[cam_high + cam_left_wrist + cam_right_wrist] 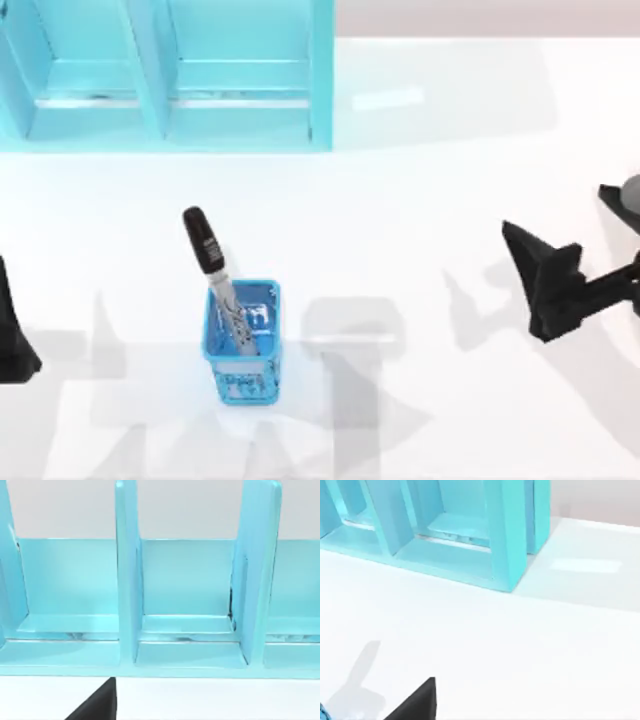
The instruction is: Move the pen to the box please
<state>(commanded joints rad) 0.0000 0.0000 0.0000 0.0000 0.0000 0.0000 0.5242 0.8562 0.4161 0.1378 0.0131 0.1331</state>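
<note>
Pen (218, 280): stands tilted in blue holder (242, 345), cap up (likely light, stiff, slick; grasp the exposed upper barrel). Box (165, 75) behind. Grippers, left (12, 325) and right (540, 280): jaw state cannot tell.

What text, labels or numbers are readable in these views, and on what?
None can be read outright.
Pen: black lettering on the silver-grey barrel, too blurred to read.
Blue holder: pale marks on its front wall, too blurred to read.
Blue holder, inner back wall: white marks, illegible.
Turquoise box: no marking visible.
Left pincer and right pincer: plain black, no labels.
</note>
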